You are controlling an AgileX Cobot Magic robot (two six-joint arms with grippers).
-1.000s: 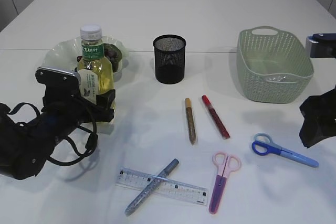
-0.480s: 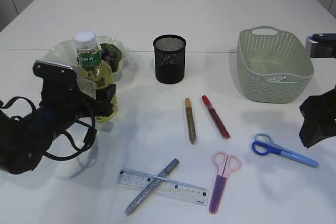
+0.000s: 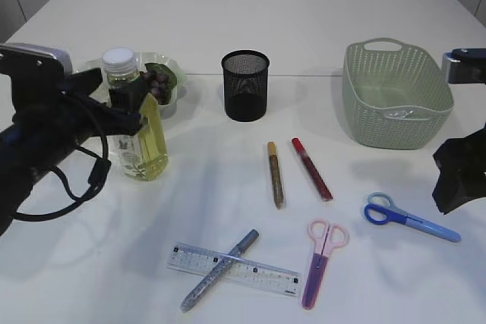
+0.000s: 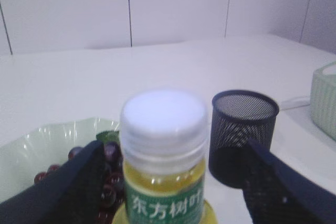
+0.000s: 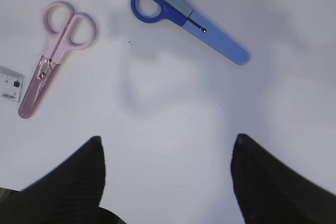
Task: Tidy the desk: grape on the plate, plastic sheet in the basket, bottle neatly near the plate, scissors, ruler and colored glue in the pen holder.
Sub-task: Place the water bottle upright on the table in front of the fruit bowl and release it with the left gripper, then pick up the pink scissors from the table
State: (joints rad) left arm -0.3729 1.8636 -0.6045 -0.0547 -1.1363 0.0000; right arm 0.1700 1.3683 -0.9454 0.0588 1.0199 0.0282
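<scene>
Left gripper [image 4: 168, 182] jaws apart, flanking the bottle [image 3: 135, 130] neck; exterior hides that gap. Bottle upright on counter [image 3: 304, 20] at plate's [image 3: 91, 73] 6 o'clock. Right gripper [image 5: 165, 150] jaws apart, empty; blue scissors [image 5: 186, 17] at 12 o'clock, pink scissors [image 5: 55, 53] at 10.

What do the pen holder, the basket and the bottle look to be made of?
Pen holder: black wire mesh, probably metal with a matte finish; the table shows through the fine grid. Basket: pale green moulded plastic imitating weave, with regular perforations and a smooth rim. Bottle: clear plastic, judging by the visible yellow liquid, with a white ribbed cap and a green printed label.
</scene>
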